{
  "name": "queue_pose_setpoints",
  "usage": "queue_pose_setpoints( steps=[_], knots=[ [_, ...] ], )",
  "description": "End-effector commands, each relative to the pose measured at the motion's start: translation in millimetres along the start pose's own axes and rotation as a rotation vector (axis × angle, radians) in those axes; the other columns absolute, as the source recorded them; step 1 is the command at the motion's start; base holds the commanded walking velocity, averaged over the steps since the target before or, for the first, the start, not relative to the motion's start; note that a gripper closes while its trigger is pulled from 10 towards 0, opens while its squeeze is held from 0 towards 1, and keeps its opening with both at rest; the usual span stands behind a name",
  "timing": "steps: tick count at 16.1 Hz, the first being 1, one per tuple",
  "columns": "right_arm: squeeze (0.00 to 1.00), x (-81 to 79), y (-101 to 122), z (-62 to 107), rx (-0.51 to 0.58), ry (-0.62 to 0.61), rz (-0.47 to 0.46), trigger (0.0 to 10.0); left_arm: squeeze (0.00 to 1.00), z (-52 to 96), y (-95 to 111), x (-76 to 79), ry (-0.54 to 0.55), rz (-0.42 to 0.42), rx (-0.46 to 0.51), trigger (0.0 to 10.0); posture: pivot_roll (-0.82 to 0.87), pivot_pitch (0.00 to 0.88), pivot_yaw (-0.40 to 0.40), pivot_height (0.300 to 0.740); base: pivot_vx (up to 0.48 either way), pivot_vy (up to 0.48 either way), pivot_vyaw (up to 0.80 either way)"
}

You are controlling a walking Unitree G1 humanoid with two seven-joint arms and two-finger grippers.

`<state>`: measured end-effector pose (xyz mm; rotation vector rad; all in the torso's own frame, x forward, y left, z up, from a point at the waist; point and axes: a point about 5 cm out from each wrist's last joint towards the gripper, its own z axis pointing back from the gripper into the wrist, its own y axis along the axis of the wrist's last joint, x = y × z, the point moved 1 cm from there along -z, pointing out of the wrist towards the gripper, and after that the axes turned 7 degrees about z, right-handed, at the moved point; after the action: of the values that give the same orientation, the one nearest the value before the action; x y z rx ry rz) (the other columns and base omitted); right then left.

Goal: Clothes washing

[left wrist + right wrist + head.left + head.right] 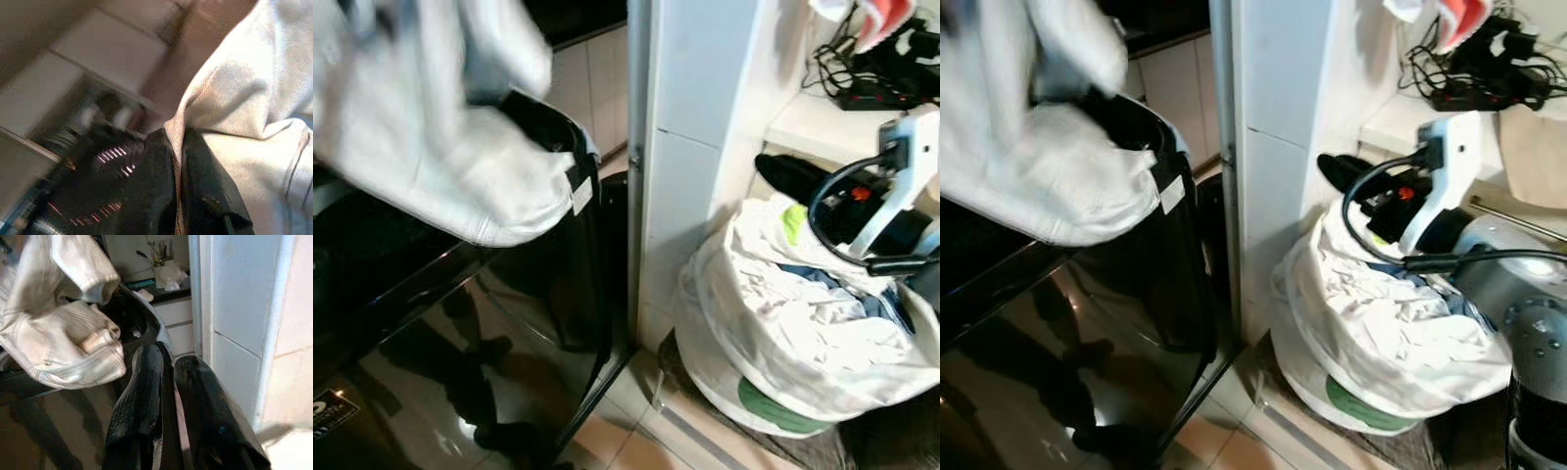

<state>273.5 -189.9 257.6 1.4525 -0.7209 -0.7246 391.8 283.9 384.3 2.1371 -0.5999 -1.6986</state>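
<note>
A white garment [440,147] hangs bunched over the rim of the black top-loading washing machine [460,333], partly covering its opening [548,122]. In the left wrist view my left gripper [180,142] is shut on a fold of this white garment [254,98]. My right arm [1518,284] is low at the right, over a white laundry bag [803,323] stuffed with white and blue clothes. In the right wrist view my right gripper [168,362] is slightly open with nothing in it, and it points towards the machine and the hanging garment [63,328].
A white tiled pillar [695,147] stands between the machine and the laundry bag. Behind the bag is a shelf with cables and a power strip [871,88]. Beige tiled floor [636,431] runs in front of the pillar.
</note>
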Motion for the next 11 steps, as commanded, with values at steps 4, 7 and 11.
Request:
queue_pose_setpoints(
  steps=[4, 7, 11],
  knots=[
    [0.0, -9.0, -5.5, 0.3, -0.038, 0.034, 0.042, 10.0, 0.0, 14.0, -49.7, -16.6, -0.001, -0.095, -0.303, 10.0, -0.1, 0.0, 0.06, 0.74, 0.0, 0.0, 0.0],
    [0.0, -7.7, -6.8, -2.7, -0.045, 0.034, 0.045, 10.0, 0.0, 20.5, -42.0, -55.4, 0.235, -0.181, -0.237, 10.0, -0.09, 0.0, 0.049, 0.74, 0.0, 0.0, 0.0],
    [0.0, -6.7, -10.0, -4.4, -0.057, 0.029, 0.049, 10.0, 0.0, 34.9, 21.6, -115.7, 0.678, -0.426, 0.088, 10.0, -0.09, 0.0, 0.046, 0.74, 0.0, 0.0, 0.0]
  ],
)
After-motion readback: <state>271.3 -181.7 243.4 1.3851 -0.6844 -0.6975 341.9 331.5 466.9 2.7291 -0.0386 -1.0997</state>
